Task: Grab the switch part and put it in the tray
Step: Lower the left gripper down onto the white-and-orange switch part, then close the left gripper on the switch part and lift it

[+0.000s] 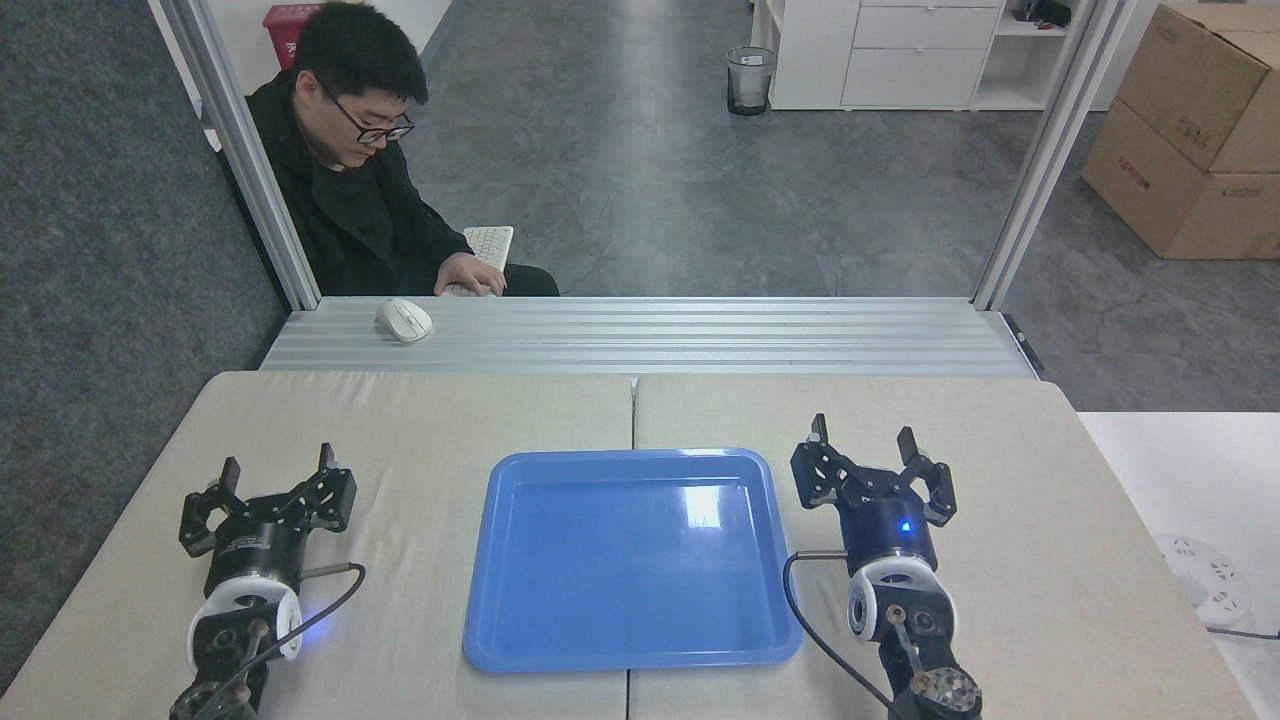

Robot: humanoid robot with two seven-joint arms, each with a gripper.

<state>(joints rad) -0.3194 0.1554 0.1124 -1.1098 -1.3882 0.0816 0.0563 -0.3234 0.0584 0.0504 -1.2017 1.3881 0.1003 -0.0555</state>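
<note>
Right now the blue tray [632, 560] sits flat in the middle of the beige table [1050, 500]. Its inside is bare and shiny, with a bright patch of light on it.

On the left, the left gripper [278, 478] is well above the near left part of the table, well apart from the tray. Its two black fingers stand wide apart and nothing is between them. A small blue light glows near its white wrist ring, and a black cable loops out to the right of it.

On the right, the right gripper [863, 438] is just beside the right rim of the tray. Its fingers are wide apart too, and it holds nothing. A blue dot of light shines on its dark body.

The switch part cannot be seen. The left arm covers the spot of table under it, so I cannot tell if the part lies there. It is not in the tray.

Past the far edge of the table is a grey metal ledge [700, 335]. A white mouse [403, 320] rests on its left end. Behind the ledge a person in black [350, 200] sits with one hand on a white keyboard [488, 245]. Far off on the right are brown boxes [1190, 130].
</note>
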